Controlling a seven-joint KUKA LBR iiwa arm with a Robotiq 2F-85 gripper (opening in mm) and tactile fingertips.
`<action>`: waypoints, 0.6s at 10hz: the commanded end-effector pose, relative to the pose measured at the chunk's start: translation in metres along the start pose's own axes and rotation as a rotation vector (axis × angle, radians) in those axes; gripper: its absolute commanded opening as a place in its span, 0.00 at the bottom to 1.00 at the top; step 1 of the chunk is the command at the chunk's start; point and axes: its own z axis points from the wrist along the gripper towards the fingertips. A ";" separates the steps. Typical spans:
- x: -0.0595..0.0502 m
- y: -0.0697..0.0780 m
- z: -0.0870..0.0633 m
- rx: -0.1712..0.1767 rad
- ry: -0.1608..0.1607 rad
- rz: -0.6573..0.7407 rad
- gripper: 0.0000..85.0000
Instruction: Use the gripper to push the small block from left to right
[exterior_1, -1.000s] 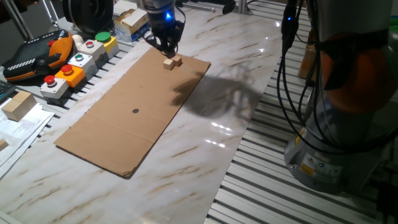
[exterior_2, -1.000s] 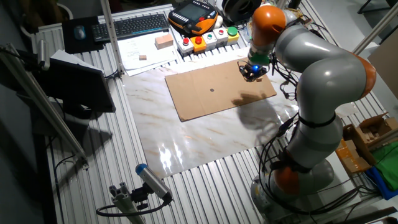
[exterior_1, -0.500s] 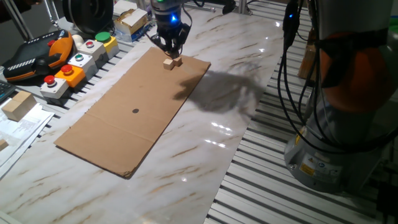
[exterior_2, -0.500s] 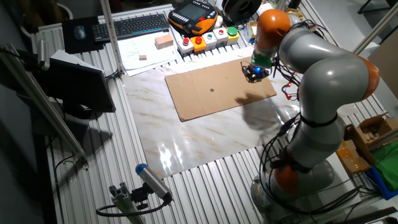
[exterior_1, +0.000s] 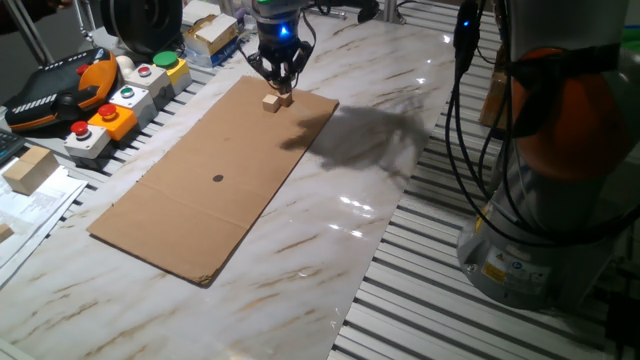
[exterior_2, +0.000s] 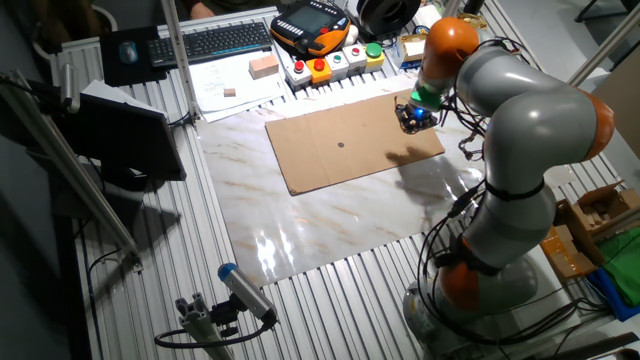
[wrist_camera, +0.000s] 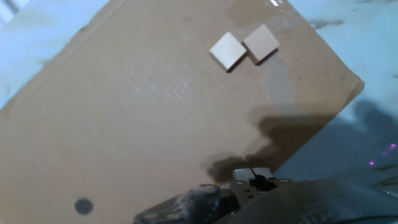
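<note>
Two small square wooden blocks lie corner to corner on the brown cardboard sheet (wrist_camera: 124, 112) near its far corner; the hand view shows a paler block (wrist_camera: 227, 51) beside a pinker one (wrist_camera: 261, 43). From the side they read as two small blocks (exterior_1: 272, 101) just under the claw. My gripper (exterior_1: 280, 86) hovers right over and behind them, its blue light glowing above. Its dark fingertips sit pressed together at the bottom of the hand view, so the gripper (wrist_camera: 252, 176) is shut on nothing. From the opposite side the gripper (exterior_2: 415, 120) hides the blocks.
Coloured button boxes (exterior_1: 125, 100), an orange teach pendant (exterior_1: 60, 85) and a bigger wooden block (exterior_1: 28, 168) line the left edge beyond the cardboard (exterior_1: 200, 190). The arm's base (exterior_1: 540, 230) and cables stand at the right. A keyboard (exterior_2: 225, 40) lies at the back.
The gripper has shifted a little to the right, along the cardboard's far edge, ending over the blocks. The blocks have not visibly moved.
</note>
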 end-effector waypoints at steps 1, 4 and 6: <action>-0.001 -0.001 0.001 0.014 -0.019 0.195 0.01; -0.013 -0.009 -0.002 0.002 0.024 0.287 0.01; -0.016 -0.014 0.001 0.000 0.016 0.322 0.01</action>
